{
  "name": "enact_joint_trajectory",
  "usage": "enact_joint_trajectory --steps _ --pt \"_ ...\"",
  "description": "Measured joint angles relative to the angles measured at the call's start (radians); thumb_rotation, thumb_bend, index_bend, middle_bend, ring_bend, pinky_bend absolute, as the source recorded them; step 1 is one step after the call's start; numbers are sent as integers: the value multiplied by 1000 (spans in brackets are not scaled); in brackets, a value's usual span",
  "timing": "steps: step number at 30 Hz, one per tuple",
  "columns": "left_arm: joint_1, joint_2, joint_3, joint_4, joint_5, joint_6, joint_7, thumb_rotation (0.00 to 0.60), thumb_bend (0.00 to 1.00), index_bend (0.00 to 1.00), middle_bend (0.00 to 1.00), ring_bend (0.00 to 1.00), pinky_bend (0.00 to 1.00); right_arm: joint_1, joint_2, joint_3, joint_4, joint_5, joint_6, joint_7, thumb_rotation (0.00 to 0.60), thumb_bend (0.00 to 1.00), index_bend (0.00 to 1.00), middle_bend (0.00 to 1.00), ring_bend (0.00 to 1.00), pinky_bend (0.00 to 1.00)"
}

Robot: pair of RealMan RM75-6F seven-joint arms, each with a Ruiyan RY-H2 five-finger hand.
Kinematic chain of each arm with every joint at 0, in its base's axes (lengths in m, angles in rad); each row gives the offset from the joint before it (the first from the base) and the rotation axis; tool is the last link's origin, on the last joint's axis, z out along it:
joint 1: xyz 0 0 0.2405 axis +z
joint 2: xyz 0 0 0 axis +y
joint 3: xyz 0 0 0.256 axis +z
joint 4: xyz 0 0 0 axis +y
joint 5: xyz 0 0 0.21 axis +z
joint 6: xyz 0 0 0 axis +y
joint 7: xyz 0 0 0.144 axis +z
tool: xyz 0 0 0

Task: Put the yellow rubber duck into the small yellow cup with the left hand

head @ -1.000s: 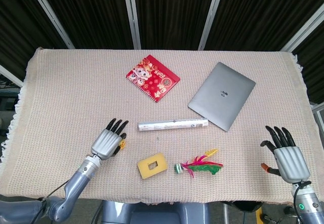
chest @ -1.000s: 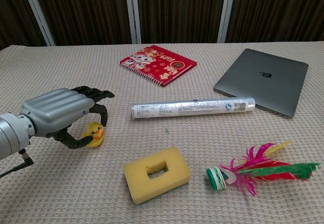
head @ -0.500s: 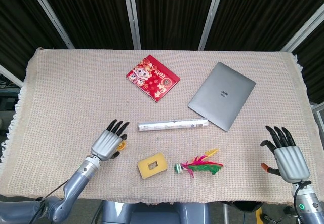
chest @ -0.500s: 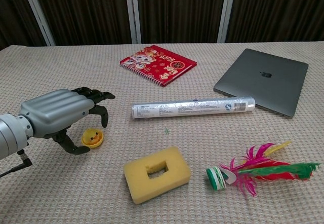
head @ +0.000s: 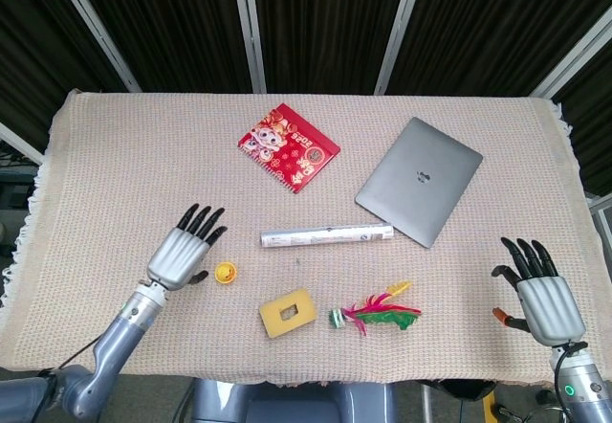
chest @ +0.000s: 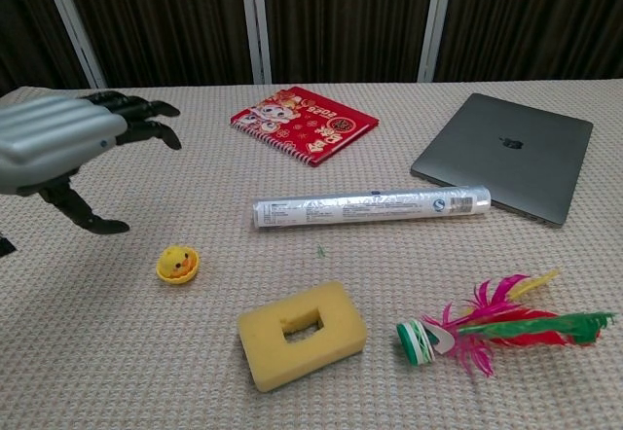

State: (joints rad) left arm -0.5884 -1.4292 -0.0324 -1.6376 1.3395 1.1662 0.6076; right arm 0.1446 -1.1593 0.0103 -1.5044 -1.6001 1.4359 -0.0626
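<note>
We see the left hand (chest: 58, 148) released, fingers spread, above-left of the duck (chest: 176, 262) seated in the small yellow cup (chest: 178, 275). A careless sweep could topple both.

Left hand (head: 179, 256) spread beside the small yellow cup (head: 225, 273); right hand (head: 541, 297) far off.

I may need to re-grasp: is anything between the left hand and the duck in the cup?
Nothing visible. The left hand hangs open, up and left of the yellow cup, which holds the duck; bare cloth lies between.
</note>
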Motion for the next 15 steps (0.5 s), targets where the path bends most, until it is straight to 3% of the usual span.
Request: enact_joint_trajectory --steps 4,8,15 --pt "36 118 27 -30 97 74 -41 600 145 180 0 0 0 1 0 -1 0 -2 -1 1 600 0 393 57 0 0" --pt "100 237 92 -32 176 134 -106 600 130 179 0 0 0 1 0 -2 -1 -6 2 -2 600 0 392 55 0 0" --pt "236 259 181 13 240 242 -185 600 125 179 0 0 0 1 -1 -1 -2 -2 -2 -6 600 0 391 53 0 0"
